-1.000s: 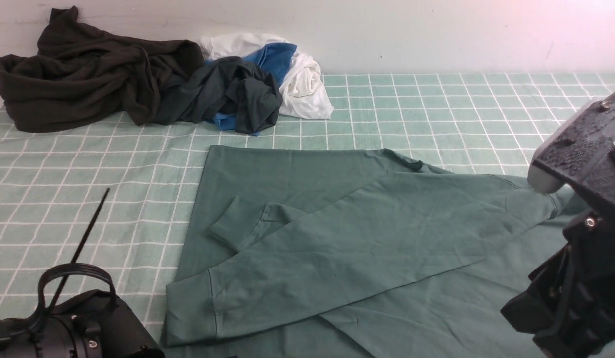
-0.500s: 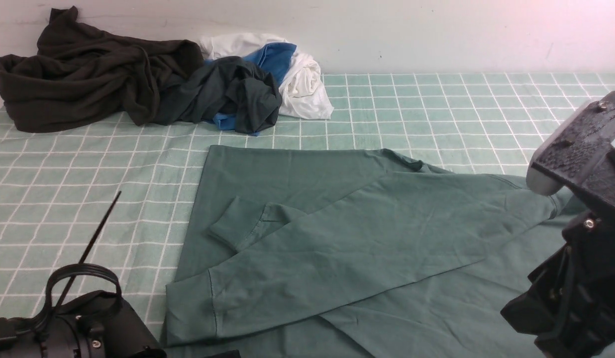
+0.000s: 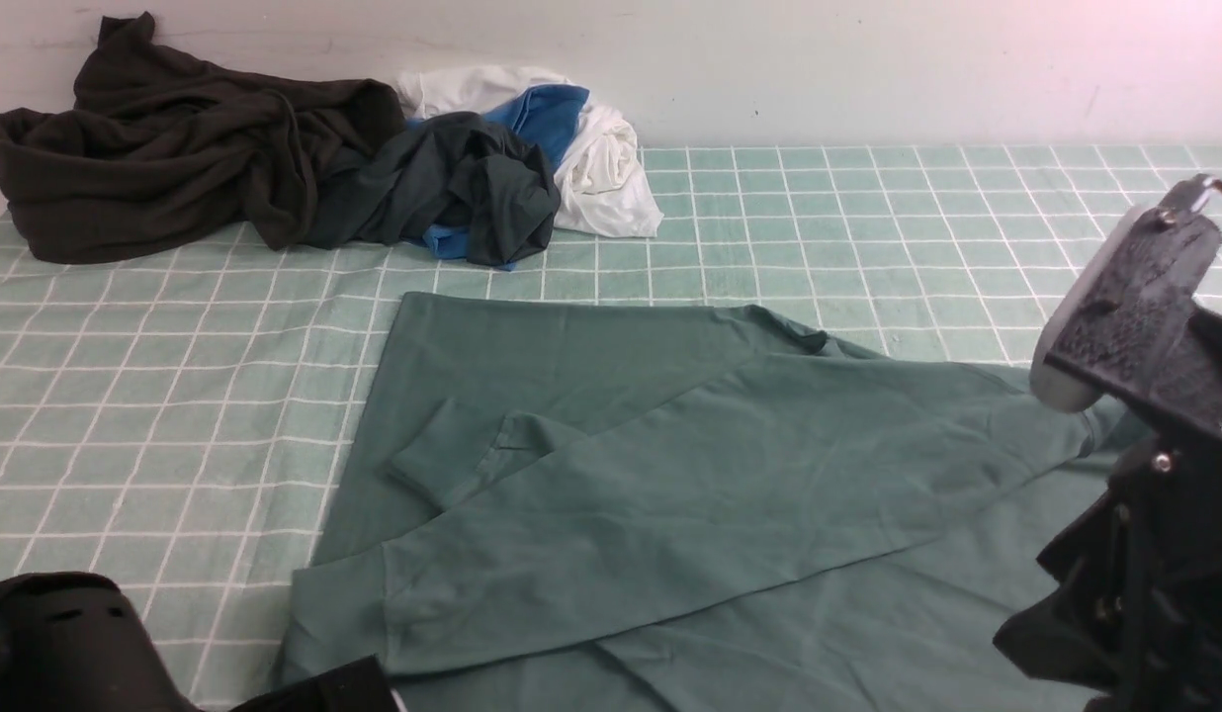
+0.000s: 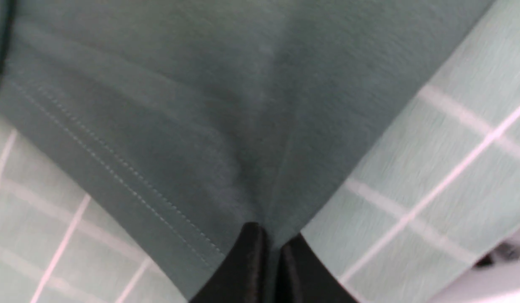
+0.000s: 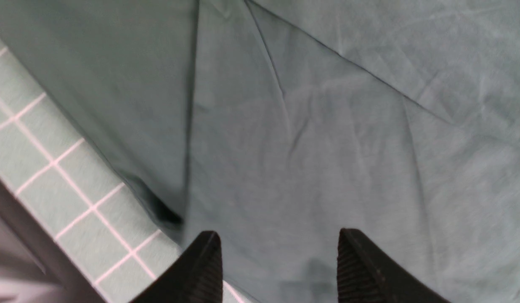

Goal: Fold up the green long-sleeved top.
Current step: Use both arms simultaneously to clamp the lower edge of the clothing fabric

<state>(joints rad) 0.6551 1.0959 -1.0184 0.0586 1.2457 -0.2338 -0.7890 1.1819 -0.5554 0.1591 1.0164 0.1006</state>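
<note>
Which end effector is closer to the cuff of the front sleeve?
Left. The left end effector is shut on the top right by the cuff, at the near left corner. The right end effector hangs open over the top's right side, well away.

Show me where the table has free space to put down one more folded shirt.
Two bare patches of the checked cloth: one left of the green top, in front of the dark clothes pile; one at the far right, behind the top and beside the white garment. Crowded: the far-left corner and the centre.
</note>
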